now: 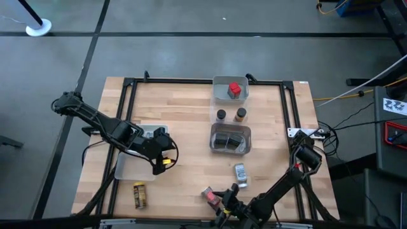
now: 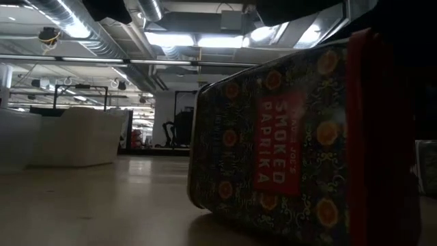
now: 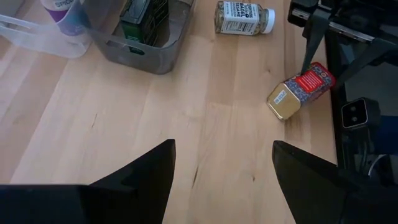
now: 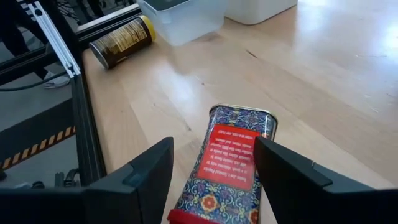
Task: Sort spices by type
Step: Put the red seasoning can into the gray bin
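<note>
A wooden table seen from above, with two dark robot arms reaching in. Near the front edge a paprika tin [image 4: 231,163] lies on its side, patterned, with a red label and a red cap. The right gripper [image 4: 211,171] is low over it, its fingers spread to either side of the tin and not yet pressing on it. The tin looks light, rigid and smooth (likely a little slippery), so a hold across its flat, broad sides near the middle seems safest; it could slide or turn on the wood if nudged at one end. The left gripper [image 3: 224,165] hangs partly open and empty over bare wood near a clear tray [image 1: 130,166] on the left side. At the table's far middle, a small bin [image 1: 220,93] holds a red box [image 1: 234,89]. Nearer, a second bin [image 1: 245,133] holds dark green tins [image 1: 229,140]. Between the two bins stand a dark jar [image 1: 220,114] and an orange-brown jar [image 1: 240,114]. A silver-grey jar [image 1: 240,172] lies just beyond the tin, and a yellow-capped jar [image 1: 139,194] lies near the front left corner.
</note>
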Tool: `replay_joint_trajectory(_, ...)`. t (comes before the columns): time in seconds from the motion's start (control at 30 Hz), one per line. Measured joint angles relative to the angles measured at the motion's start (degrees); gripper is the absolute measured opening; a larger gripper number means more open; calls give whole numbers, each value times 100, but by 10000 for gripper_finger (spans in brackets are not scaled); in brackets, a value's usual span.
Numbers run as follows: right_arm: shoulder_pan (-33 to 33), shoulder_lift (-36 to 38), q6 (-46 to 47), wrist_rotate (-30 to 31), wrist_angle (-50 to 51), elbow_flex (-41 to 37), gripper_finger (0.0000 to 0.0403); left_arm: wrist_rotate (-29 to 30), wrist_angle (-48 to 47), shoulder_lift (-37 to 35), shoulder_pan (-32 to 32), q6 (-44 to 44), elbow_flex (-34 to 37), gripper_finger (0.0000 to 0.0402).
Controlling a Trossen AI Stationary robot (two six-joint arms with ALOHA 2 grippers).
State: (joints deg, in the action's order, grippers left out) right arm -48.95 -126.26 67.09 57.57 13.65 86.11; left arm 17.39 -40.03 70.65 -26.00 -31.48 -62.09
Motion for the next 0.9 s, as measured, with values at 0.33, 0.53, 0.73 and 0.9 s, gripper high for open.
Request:
replay_joint_trajectory(0.33,70,0,-138,-23,7,49,225,0,0,0,-2,0,0,251)
replay_joint_trajectory(0.53,55,4,-301,-175,347,385,225,0,0,0,-2,0,0,251)
replay_joint_trajectory(0.73,112,9,-289,-345,654,428,225,0,0,0,0,-2,0,251)
replay_joint_trajectory(0.9,188,9,-288,-683,657,428,225,0,0,0,0,-2,0,251)
